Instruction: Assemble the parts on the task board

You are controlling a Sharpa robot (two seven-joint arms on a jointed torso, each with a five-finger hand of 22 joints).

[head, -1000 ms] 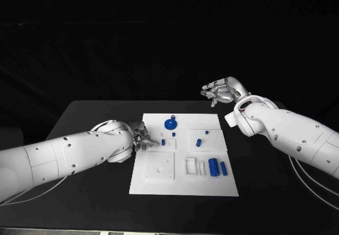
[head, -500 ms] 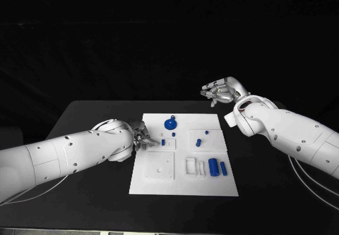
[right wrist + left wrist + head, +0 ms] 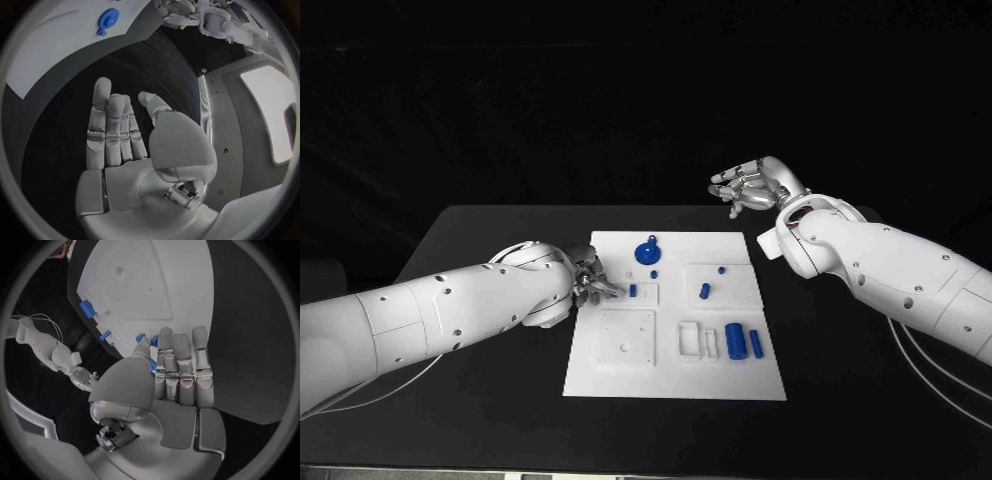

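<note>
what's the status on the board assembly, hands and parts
Left hand open, fingers at the task board's left edge near a small blue part. Right hand open, raised beyond the board. Other blue parts on the board untouched. Nothing in the way.

**Dim room, bright board**

Dark all round; task board (image 3: 675, 370) lit bright white, nearly glaring beside the left hand (image 3: 589, 278). Soft sheen on the right hand (image 3: 754, 187). Fisheye bending at wrist-view rims, slightly soft there.

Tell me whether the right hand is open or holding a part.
Open. The right hand shows a bare palm with straight fingers and nothing between them, raised beyond the task board's far right corner.
</note>
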